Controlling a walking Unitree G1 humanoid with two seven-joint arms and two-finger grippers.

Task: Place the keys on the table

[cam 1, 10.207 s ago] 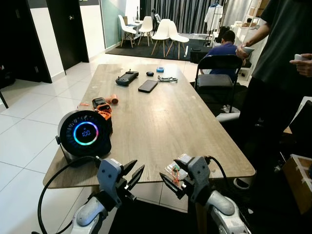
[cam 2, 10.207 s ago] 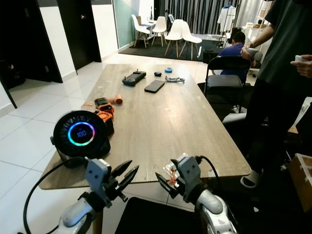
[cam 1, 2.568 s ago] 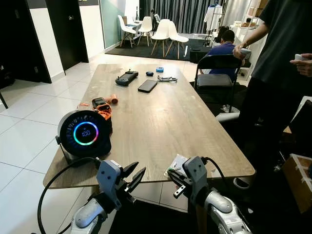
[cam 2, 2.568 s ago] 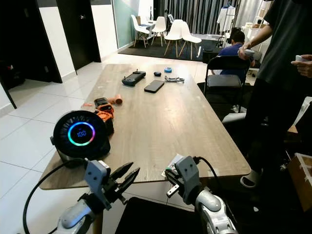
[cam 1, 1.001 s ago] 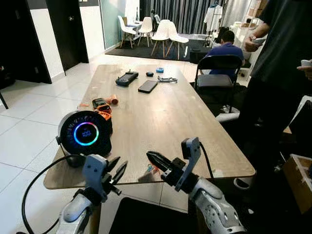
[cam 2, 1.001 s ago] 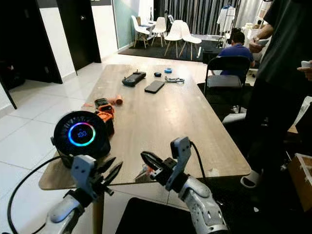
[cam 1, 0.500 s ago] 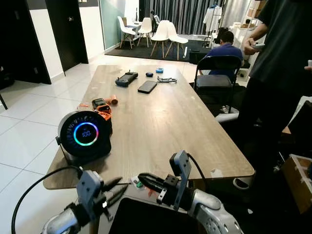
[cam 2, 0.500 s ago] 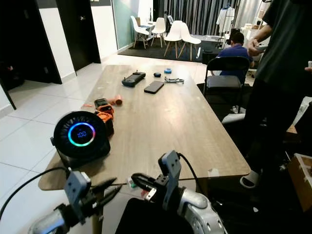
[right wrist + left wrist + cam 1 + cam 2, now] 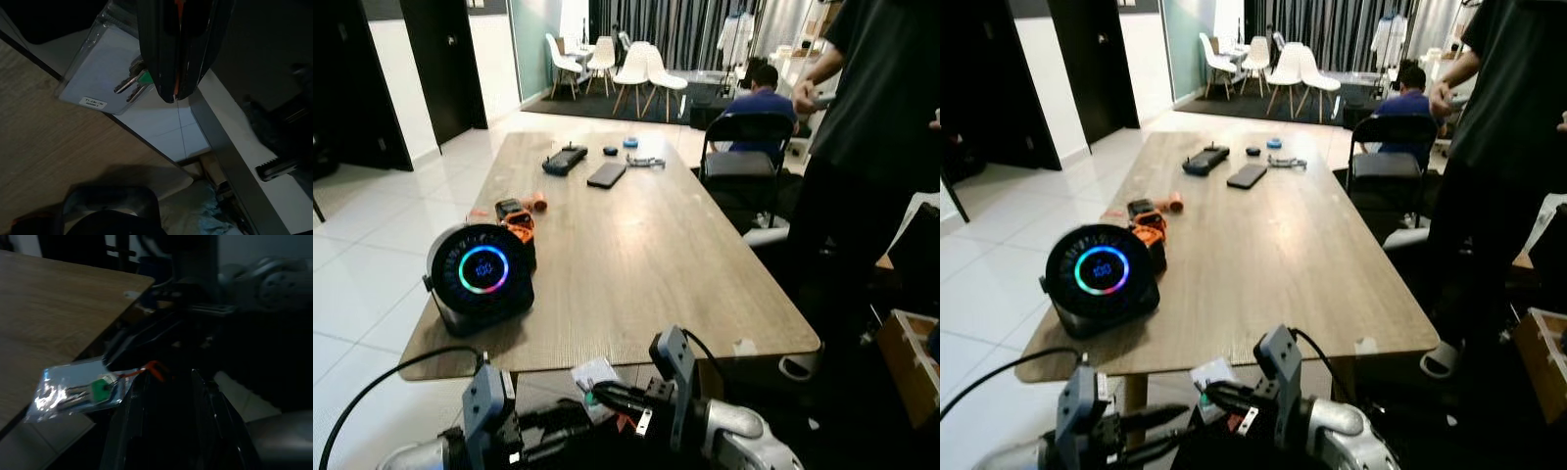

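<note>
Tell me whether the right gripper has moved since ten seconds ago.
Yes. The right gripper, gripping the bagged keys, has swung toward the robot's left and now sits just past the table's near edge.

1 table, 1 bag of keys, 2 people, 4 white chairs, 1 black chair.

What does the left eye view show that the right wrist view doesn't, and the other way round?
The left eye view takes in the room: the long wooden table, a round device with a glowing ring, a dark phone, and a person standing on the right. The right wrist view gives the close-up: keys with a green head inside the clear bag, and its white label. Both share that bag, pinched in the right jaws, just off the table's near edge.
</note>
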